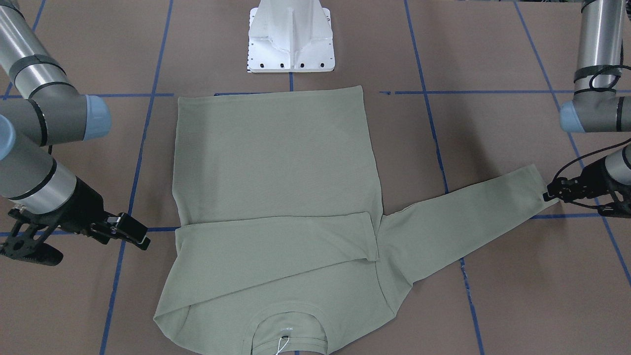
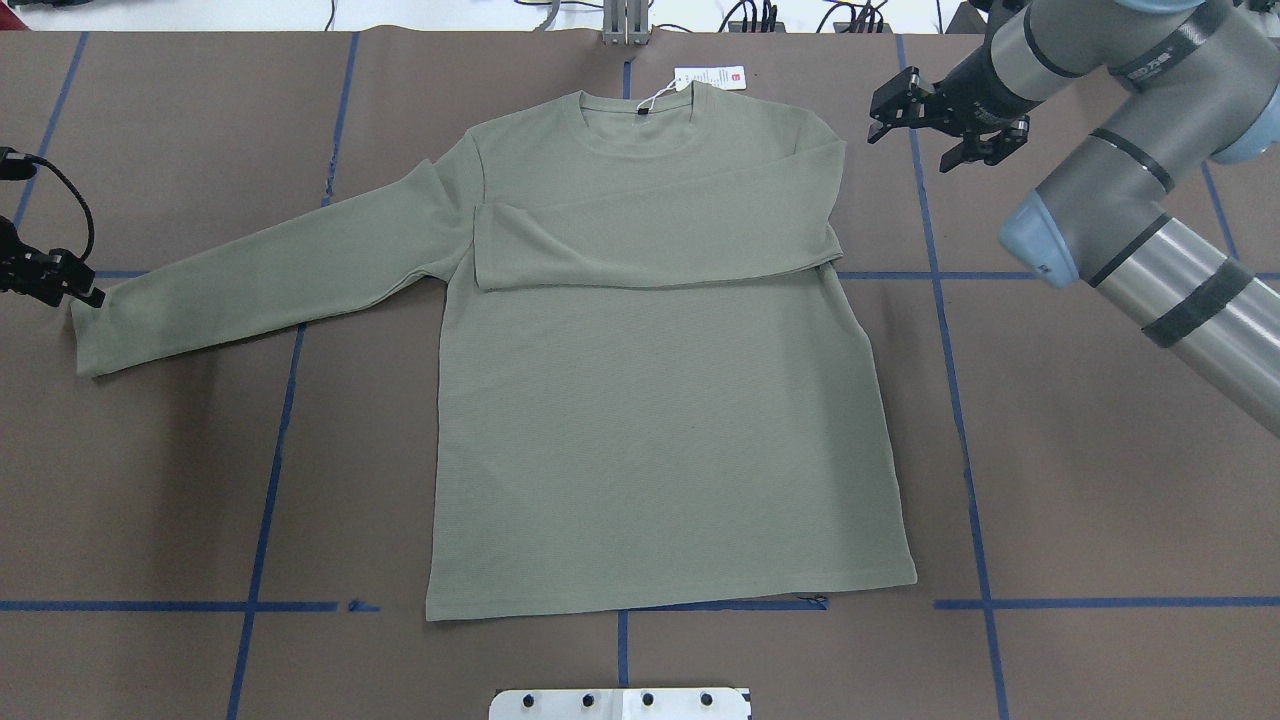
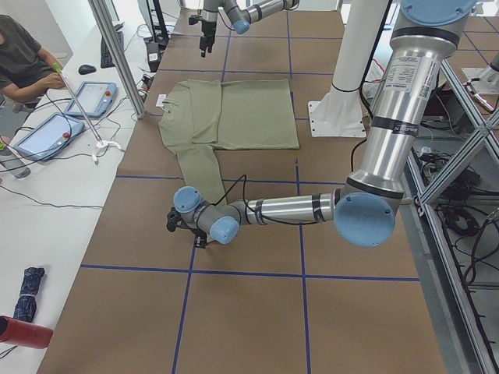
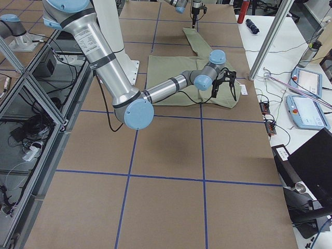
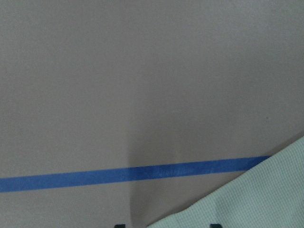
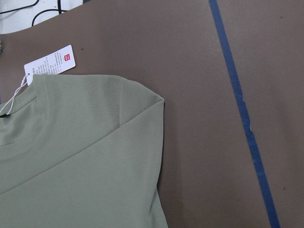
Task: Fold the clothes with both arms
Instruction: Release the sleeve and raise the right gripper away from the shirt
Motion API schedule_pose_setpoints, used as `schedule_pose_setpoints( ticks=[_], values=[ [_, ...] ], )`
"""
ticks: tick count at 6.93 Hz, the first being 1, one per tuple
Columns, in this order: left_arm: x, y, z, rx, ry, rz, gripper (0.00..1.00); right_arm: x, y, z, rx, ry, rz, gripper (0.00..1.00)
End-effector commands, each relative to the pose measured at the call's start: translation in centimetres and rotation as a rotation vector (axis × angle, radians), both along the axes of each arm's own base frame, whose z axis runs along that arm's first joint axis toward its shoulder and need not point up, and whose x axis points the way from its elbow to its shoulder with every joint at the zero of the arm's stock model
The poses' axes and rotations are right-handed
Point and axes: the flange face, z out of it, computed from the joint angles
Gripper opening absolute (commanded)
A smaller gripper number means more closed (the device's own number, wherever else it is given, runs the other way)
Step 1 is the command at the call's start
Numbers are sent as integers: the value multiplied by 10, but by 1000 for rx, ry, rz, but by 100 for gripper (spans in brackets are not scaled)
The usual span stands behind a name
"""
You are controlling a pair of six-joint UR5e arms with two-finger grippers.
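Note:
The clothes are one sage-green long-sleeved shirt (image 2: 660,400) lying flat, neck at the far side, with a white hang tag (image 2: 710,78) beside the collar. One sleeve (image 2: 650,240) is folded across the chest. The other sleeve (image 2: 270,270) stretches out toward my left arm's side. My left gripper (image 2: 88,293) sits low at that sleeve's cuff (image 5: 256,199). Its fingertips stand apart at the bottom of the left wrist view, so it is open. My right gripper (image 2: 910,140) hovers open and empty just off the shirt's far right shoulder (image 6: 142,95).
The white base plate (image 1: 291,39) stands on the table just beyond the shirt's hem. Blue tape lines (image 2: 960,420) cross the brown table. A person sits at a side table with tablets (image 3: 47,132) past the table's far edge.

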Motion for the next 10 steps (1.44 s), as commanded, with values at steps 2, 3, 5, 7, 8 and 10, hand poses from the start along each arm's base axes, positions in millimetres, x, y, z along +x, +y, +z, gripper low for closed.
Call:
schedule_pose_setpoints(
  ticks=[2, 3, 5, 7, 8, 10],
  values=[
    [3, 4, 4, -1, -1, 11, 59, 16, 7, 4, 5, -11, -6, 99],
    [2, 5, 5, 0, -1, 13, 57, 17, 8, 3, 6, -12, -6, 99],
    [2, 5, 5, 0, -1, 13, 53, 19, 8, 6, 0, -11, -6, 99],
    [3, 6, 6, 0, -3, 15, 45, 24, 9, 6, 0, -12, -1, 99],
    [1, 7, 8, -2, -6, 13, 40, 33, 9, 9, -11, -22, -3, 99],
    [2, 7, 6, 0, -2, 11, 27, 51, 7, 11, -27, -43, -2, 99]
  ],
)
